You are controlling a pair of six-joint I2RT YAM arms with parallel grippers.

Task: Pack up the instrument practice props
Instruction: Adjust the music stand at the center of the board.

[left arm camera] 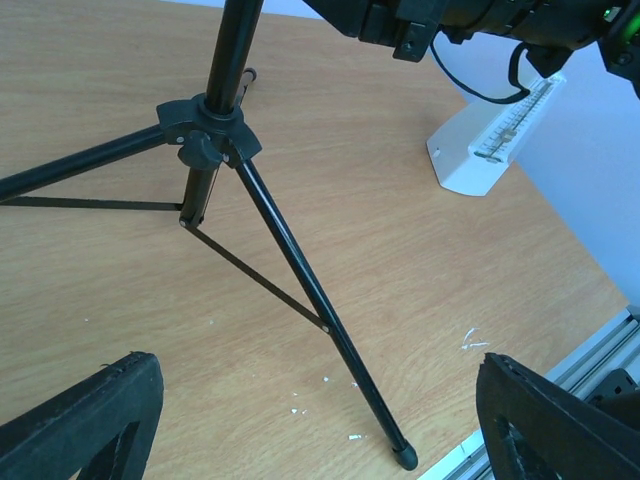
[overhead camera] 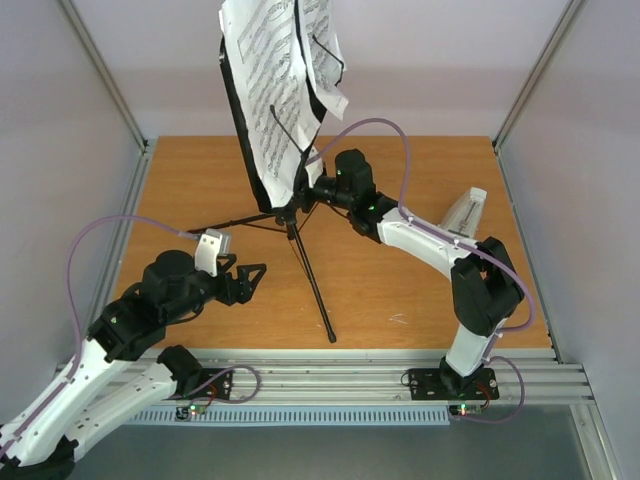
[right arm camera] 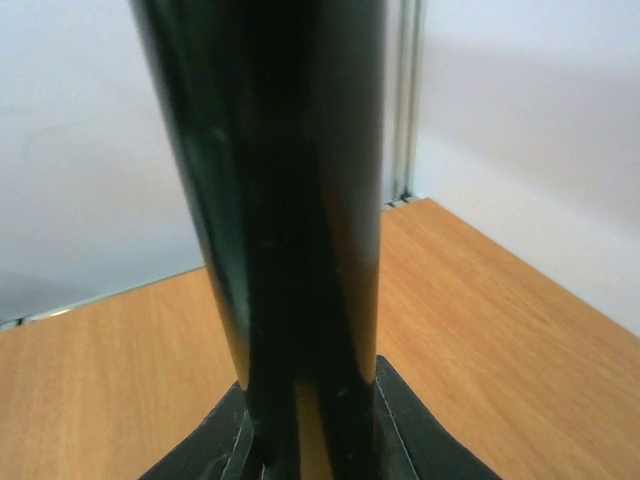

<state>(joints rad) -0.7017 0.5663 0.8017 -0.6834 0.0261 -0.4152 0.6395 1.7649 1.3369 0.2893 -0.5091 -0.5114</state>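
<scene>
My right gripper point(overhead camera: 318, 187) straddles the pole of the music stand point(overhead camera: 312, 285) just beneath its desk; the jaws are clamped. My left gripper point(overhead camera: 245, 280) hangs wide open beside the tripod legs. With the sheet music point(overhead camera: 270, 80) up top, a half-held pull could tip the stand, spilling pages toward the metronome point(overhead camera: 465, 212)

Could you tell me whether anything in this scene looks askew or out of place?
The sheet-music pages on the music stand sit unevenly: the rightmost one hangs crooked past the desk's edge, its corner drooping. A few white specks lie on the table near the tripod's front foot. Nothing else stands out.
</scene>
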